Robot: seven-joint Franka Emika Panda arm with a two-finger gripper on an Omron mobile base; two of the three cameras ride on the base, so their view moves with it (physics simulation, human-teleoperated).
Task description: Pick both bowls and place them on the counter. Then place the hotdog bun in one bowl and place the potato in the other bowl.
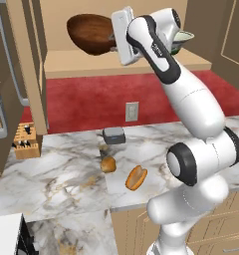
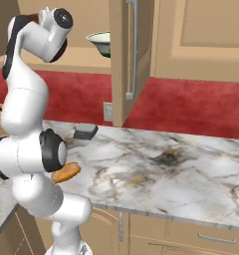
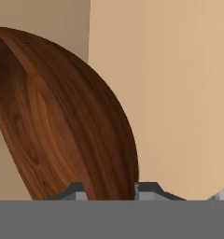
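Operator: Hand view status?
Technician: The gripper [image 3: 108, 190] has a finger on each side of the brown bowl's [image 3: 67, 126] rim, clamping it.
Operator: Other items?
Technician: The brown bowl tilts above the shelf [image 1: 81, 62]. The white bowl [image 2: 100, 42] sits on the shelf. The bun [image 1: 136, 178] and potato [image 1: 108, 164] lie on the counter [image 1: 52, 179].
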